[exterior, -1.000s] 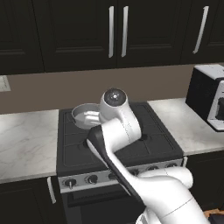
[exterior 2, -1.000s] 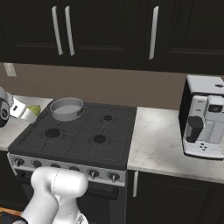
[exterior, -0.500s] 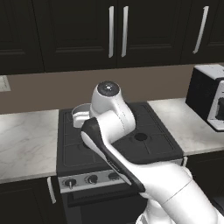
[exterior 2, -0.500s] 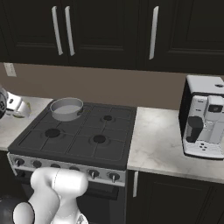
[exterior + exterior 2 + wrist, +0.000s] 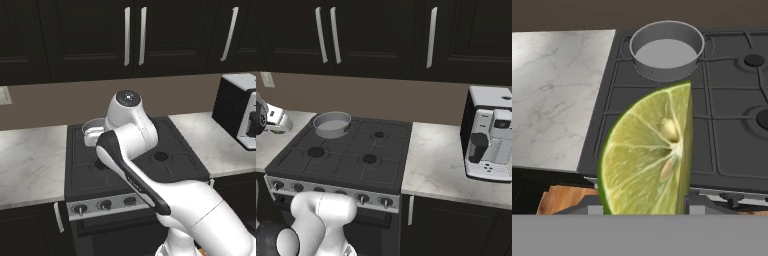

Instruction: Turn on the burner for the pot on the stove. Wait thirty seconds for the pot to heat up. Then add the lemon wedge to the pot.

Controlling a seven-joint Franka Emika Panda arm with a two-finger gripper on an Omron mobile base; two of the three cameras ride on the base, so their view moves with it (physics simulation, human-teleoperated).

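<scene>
Gripper pinches the lemon wedge low at its rind (light, wet, soft, likely slippery, so squeeze gently), with the pot ahead on the stove.

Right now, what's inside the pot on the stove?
Nothing visible: the pot shows a bare pale floor. Its near wall hides a sliver of that floor. The lemon wedge is outside it, in the gripper.

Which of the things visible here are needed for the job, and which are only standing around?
Needed:
- lemon wedge, held in the gripper
- pot
- stove and its knobs

Standing around:
- coffee machine
- marble counter
- upper cabinets
</scene>
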